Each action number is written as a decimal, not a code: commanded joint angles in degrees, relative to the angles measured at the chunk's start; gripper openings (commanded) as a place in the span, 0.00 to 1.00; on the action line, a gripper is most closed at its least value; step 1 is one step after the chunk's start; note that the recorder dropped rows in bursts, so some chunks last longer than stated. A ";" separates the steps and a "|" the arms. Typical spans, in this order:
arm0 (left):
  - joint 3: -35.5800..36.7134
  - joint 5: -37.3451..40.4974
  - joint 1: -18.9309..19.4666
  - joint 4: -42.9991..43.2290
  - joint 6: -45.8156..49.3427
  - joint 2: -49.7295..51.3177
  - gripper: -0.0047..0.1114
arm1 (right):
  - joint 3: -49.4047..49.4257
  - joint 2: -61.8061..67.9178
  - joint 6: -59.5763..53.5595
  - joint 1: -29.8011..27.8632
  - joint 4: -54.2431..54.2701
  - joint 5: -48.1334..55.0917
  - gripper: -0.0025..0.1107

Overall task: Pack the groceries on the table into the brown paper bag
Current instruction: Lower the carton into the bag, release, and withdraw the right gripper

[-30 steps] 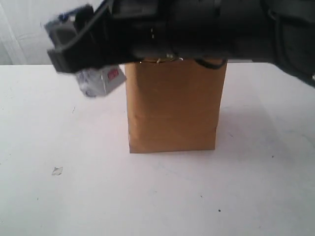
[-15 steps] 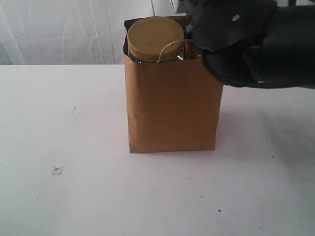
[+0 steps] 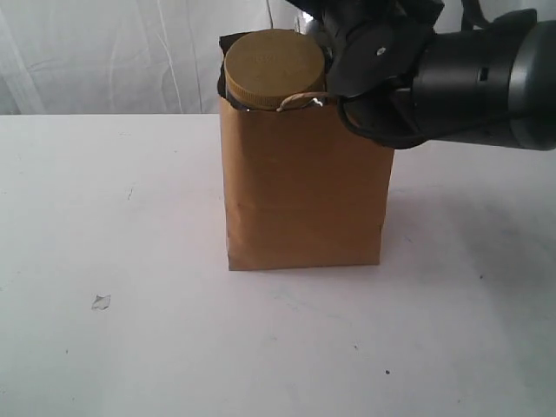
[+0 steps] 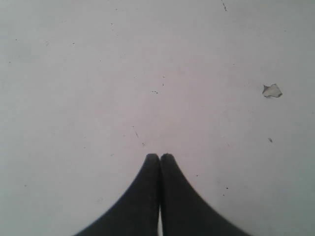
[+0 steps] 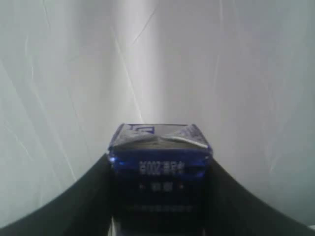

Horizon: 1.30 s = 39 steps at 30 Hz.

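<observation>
My right gripper (image 5: 160,162) is still clamped on the small blue-white packet (image 5: 158,169), now swung from left of the brown paper bag (image 3: 304,191) to above its top-right corner, left gripper (image 4: 160,158) pinched shut, empty.

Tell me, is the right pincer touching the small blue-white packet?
Touching. The right wrist view shows the small blue-white packet pressed between both fingers of the right pincer, with no gap on either side.

The bag (image 3: 304,191) is kraft-brown, the lid (image 3: 274,62) tan, the packet (image 5: 160,162) blue-white.
</observation>
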 commanded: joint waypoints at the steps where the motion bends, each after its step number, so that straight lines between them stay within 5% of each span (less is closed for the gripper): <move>1: 0.18 0.17 -0.37 -0.36 -0.02 -0.26 0.04 | -0.83 0.53 1.90 -0.42 -3.51 1.14 0.31; 14: 0.18 0.17 -0.37 -0.36 -0.02 -0.26 0.04 | -0.83 4.81 -0.16 -0.42 -2.76 -0.41 0.32; 21: 0.18 0.17 -0.37 -0.36 -0.02 -0.26 0.04 | -0.83 4.95 -5.41 -0.42 -2.68 0.37 0.51; 39: 0.18 0.17 -0.37 -0.36 -0.02 -0.26 0.04 | -0.83 4.95 -5.83 -0.42 -2.51 0.37 0.51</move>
